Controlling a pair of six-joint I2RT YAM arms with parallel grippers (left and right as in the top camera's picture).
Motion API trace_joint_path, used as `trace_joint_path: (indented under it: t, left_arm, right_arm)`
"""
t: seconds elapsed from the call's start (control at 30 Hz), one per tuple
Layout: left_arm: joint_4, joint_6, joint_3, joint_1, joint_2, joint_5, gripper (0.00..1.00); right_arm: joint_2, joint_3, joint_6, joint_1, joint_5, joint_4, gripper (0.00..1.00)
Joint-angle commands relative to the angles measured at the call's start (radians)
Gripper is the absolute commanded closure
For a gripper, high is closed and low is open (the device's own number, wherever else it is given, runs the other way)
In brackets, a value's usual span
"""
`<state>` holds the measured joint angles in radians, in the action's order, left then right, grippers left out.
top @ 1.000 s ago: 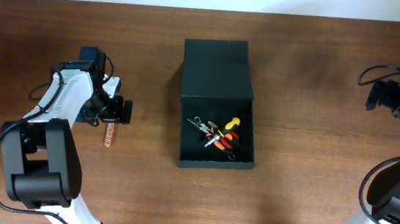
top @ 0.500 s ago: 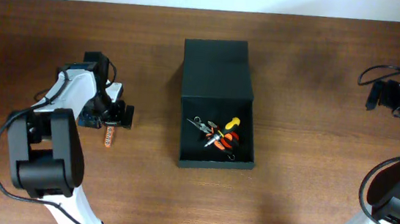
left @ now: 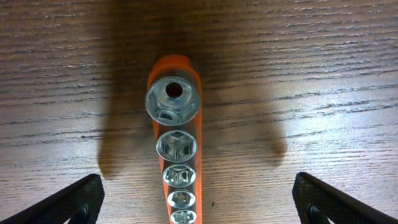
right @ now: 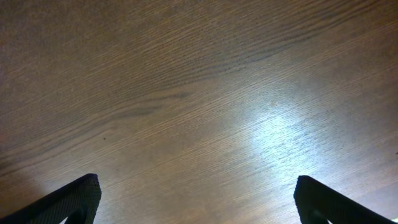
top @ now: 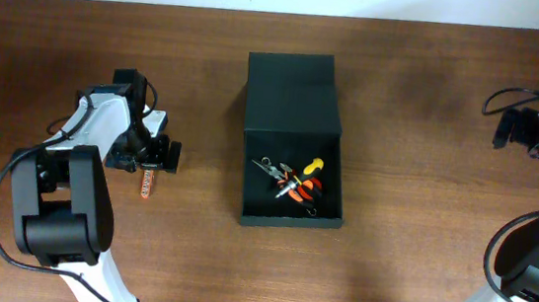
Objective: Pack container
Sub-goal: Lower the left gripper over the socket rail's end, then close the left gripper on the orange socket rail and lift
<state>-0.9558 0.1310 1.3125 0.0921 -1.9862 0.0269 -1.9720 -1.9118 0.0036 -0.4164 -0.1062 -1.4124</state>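
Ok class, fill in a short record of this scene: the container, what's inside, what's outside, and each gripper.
container: black, lid open flat on its far side
inside: hand tools with orange and yellow handles
outside: orange socket rail on the table, left of the container
left gripper: open, above the socket rail, not closed on it
right gripper: open, over bare table

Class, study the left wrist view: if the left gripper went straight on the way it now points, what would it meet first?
Most likely the orange socket rail, which lies on the table between the left gripper's open fingers. How far off it is cannot be told from this view.
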Motion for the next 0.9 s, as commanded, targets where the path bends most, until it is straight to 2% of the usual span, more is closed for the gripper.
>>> trace_joint_path:
  t: [0.0,0.3,0.87]
  left_arm:
    - [0.005,0.012,-0.007,0.016,-0.011,0.011,0.01]
    - [0.005,-0.040,-0.008,0.068,-0.011,0.011,0.01]
    - [0.010,-0.059,-0.009,0.068,-0.011,-0.028,0.01]
  right_arm:
    - [0.018,0.004,0.009,-0.003,0.002,0.000,0.01]
    - [0.018,0.004,0.009,-0.003,0.002,0.000,0.01]
    - [0.018,0.004,0.009,-0.003,0.002,0.000,0.01]
